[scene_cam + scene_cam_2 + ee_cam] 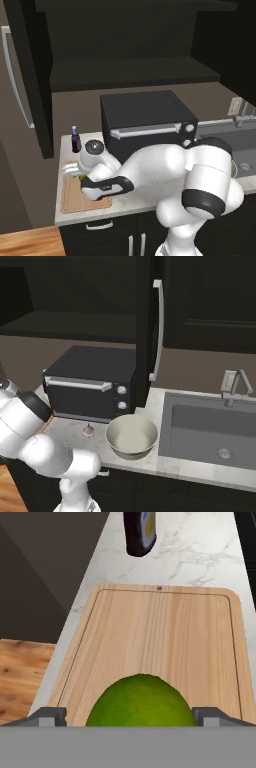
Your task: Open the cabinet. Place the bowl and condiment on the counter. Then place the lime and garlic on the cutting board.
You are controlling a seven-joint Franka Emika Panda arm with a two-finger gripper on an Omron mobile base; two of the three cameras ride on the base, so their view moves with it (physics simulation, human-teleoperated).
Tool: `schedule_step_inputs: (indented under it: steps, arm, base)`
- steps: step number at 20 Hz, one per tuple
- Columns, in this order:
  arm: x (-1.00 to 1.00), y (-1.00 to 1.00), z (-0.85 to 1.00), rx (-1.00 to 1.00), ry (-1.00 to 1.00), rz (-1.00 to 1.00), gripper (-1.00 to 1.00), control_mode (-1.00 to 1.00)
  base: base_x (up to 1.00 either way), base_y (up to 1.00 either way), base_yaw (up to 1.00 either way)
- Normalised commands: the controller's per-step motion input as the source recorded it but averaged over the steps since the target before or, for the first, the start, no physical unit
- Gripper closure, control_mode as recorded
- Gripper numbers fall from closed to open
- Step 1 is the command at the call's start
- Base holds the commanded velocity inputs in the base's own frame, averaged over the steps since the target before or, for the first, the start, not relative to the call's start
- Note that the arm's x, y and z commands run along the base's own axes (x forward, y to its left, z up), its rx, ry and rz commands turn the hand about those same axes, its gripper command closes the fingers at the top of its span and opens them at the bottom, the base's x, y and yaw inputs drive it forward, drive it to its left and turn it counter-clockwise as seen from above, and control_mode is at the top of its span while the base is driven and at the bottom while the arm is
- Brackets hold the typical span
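Hand view: gripper is closed around the lime, holding it above the cutting board.

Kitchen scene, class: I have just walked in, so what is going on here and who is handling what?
The robot arm has its gripper low over the cutting board, jaws closed with the lime gripped between them above the board. The cabinet stands open. The condiment bottle stands on the counter just beyond the board. The bowl and the garlic sit on the counter in front of the toaster oven, so the garlic has not yet reached the board.
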Motion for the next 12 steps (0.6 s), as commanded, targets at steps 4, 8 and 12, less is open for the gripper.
schedule_step_inputs:
  steps: [4, 8, 12]
  arm:
    - [-0.01, -0.37, 0.17, 0.01, 0.0, -0.03, -1.0, -1.0]
    - [0.16, -0.09, 0.02, 0.02, 0.0, 0.0, -1.0, -1.0]
    - [-0.29, -0.1, 0.02, 0.1, 0.08, -0.02, -1.0, -1.0]
  base:
    - [0.0, 0.0, 0.0]
    - [0.0, 0.0, 0.0]
    - [0.0, 0.0, 0.0]
